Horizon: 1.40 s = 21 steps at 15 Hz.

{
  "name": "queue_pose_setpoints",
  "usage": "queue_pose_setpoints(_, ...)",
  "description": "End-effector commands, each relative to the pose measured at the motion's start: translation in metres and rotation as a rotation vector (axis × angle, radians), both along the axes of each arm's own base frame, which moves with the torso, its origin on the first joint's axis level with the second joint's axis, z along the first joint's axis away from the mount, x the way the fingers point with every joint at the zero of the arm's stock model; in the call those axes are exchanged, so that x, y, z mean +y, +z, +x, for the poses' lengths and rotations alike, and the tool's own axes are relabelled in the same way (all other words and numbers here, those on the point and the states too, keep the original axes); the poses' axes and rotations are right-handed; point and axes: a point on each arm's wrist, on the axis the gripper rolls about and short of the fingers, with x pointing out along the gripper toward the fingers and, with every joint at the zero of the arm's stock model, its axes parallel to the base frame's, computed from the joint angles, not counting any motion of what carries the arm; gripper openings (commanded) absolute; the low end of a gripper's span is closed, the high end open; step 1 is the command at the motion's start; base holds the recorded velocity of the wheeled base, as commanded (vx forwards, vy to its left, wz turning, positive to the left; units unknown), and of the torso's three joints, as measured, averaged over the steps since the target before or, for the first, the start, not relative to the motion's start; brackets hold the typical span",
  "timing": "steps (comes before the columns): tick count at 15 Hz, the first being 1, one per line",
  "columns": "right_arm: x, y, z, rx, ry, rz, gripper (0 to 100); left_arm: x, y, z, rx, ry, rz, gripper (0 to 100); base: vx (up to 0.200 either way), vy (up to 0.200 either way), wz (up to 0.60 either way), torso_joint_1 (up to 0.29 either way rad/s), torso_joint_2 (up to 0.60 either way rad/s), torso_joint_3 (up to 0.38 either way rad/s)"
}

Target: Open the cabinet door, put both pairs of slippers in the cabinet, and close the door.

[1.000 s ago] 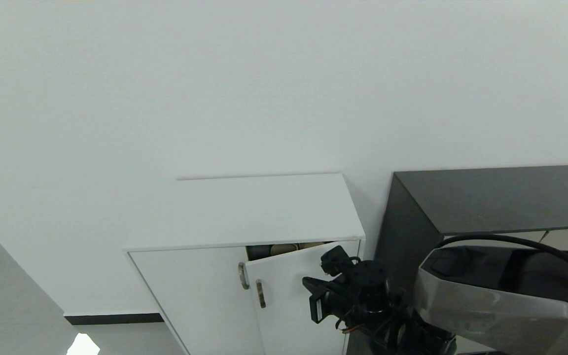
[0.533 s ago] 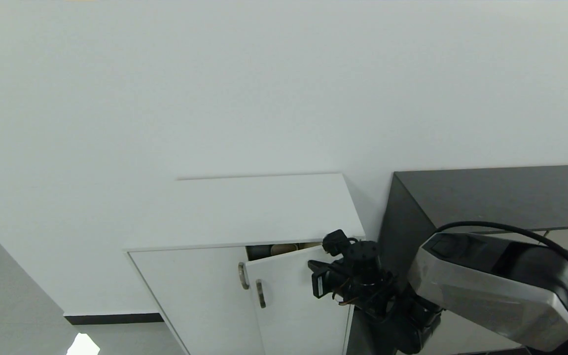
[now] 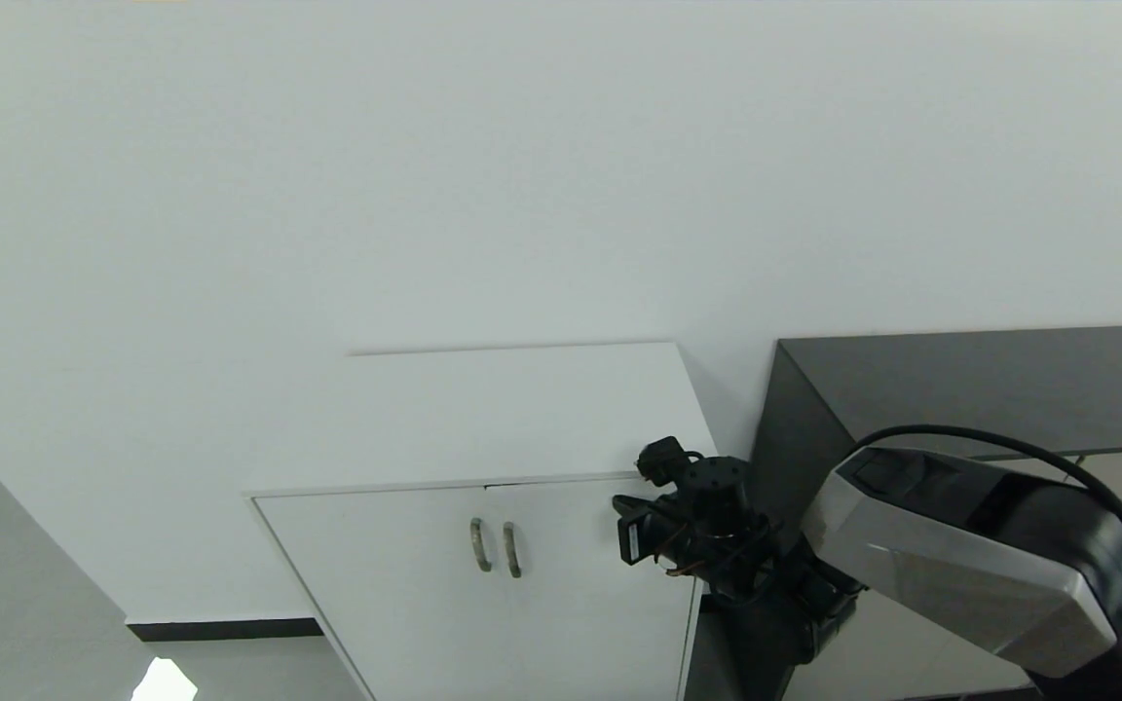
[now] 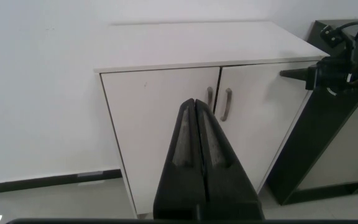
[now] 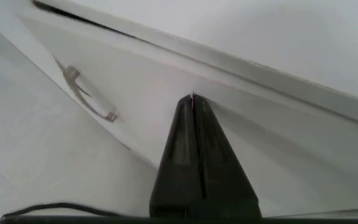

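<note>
The white cabinet point(image 3: 512, 414) stands against the wall with the left door shut and the right door still very slightly ajar. Two metal handles point(image 3: 493, 547) meet at the middle seam. My right gripper point(image 3: 618, 506) is shut, and its tip rests against the upper part of the right door point(image 3: 571, 604), near the hinge side. In the right wrist view the closed fingers point(image 5: 193, 102) touch the door panel just below the cabinet top, with the handle point(image 5: 89, 99) off to one side. My left gripper point(image 4: 195, 102) is shut on nothing and hangs back from the cabinet front point(image 4: 160, 130). The doors hide the inside.
A dark grey cabinet point(image 3: 970, 389) stands directly right of the white one, close to my right arm. A black skirting strip point(image 3: 225, 629) runs along the white wall. Grey floor lies open to the left.
The right door was ajar, with rounded things showing in the gap at its top. It has swung almost shut as my right gripper moved forward against it.
</note>
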Motion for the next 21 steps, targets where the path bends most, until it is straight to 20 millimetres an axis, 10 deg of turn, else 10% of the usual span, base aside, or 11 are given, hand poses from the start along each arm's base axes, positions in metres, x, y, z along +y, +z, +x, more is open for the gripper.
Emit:
queue_pose_setpoints(1, 0.001, 0.0, 0.002, -0.004, -0.001, 0.003, 0, 0.0, 0.0, 0.0, 0.001, 0.0, 0.0, 0, 0.0, 0.0, 0.0, 0.0, 0.0, 0.0)
queue_pose_setpoints(8, -0.002, 0.002, 0.0, -0.014, -0.017, -0.011, 0, 0.0, 0.0, 0.0, 0.0, 0.0, -0.002, 0, 0.0, 0.0, 0.0, 0.0, 0.0, 0.0)
queue_pose_setpoints(13, -0.041, 0.057, -0.065, -0.028, -0.131, -0.059, 0, 0.0, 0.0, 0.0, 0.001, 0.0, -0.002, 0, 0.0, 0.0, 0.0, 0.0, 0.0, 0.0)
queue_pose_setpoints(17, -0.135, 0.108, -0.107, -0.07, -0.363, -0.095, 0, 0.0, 0.0, 0.0, 0.001, 0.002, -0.003, 0, 0.0, 0.0, 0.0, 0.0, 0.0, 0.0)
queue_pose_setpoints(21, -0.225, 0.114, -0.166, -0.05, -0.584, -0.173, 0, 0.0, 0.0, 0.0, 0.0, 0.003, -0.005, 0, 0.0, 0.0, 0.0, 0.0, 0.0, 0.0)
